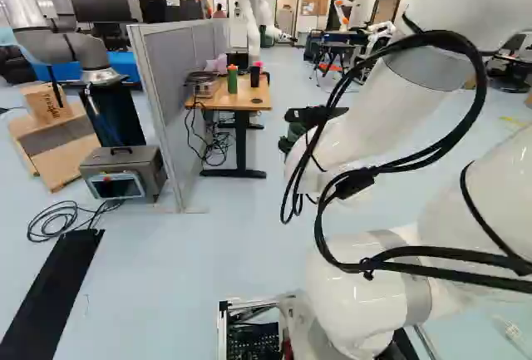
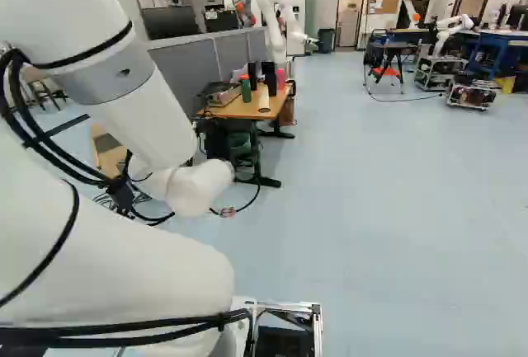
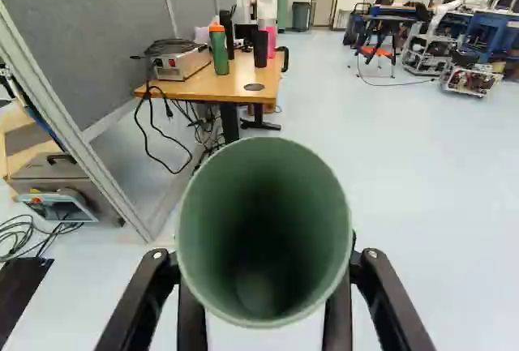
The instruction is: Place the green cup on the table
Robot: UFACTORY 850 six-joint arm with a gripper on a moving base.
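Note:
My gripper (image 1: 309,120) hangs beyond the arm in the left base view, with the green cup (image 1: 291,138) at its fingers. In the wrist view the gripper (image 3: 264,286) is shut on the green cup (image 3: 195,237), one finger on each side, and the cup's round open mouth faces the camera. The table (image 3: 199,85) has a wooden top and stands ahead, apart from the cup. Part of the gripper is hidden by the cup.
On the table are a green bottle (image 3: 219,49) with an orange cap, a black tumbler (image 3: 260,48), a pink bottle (image 3: 271,41) and a metal box (image 3: 180,63). A grey partition (image 3: 89,27) runs along the table's left side. Cables hang below. Another robot (image 1: 253,15) stands behind.

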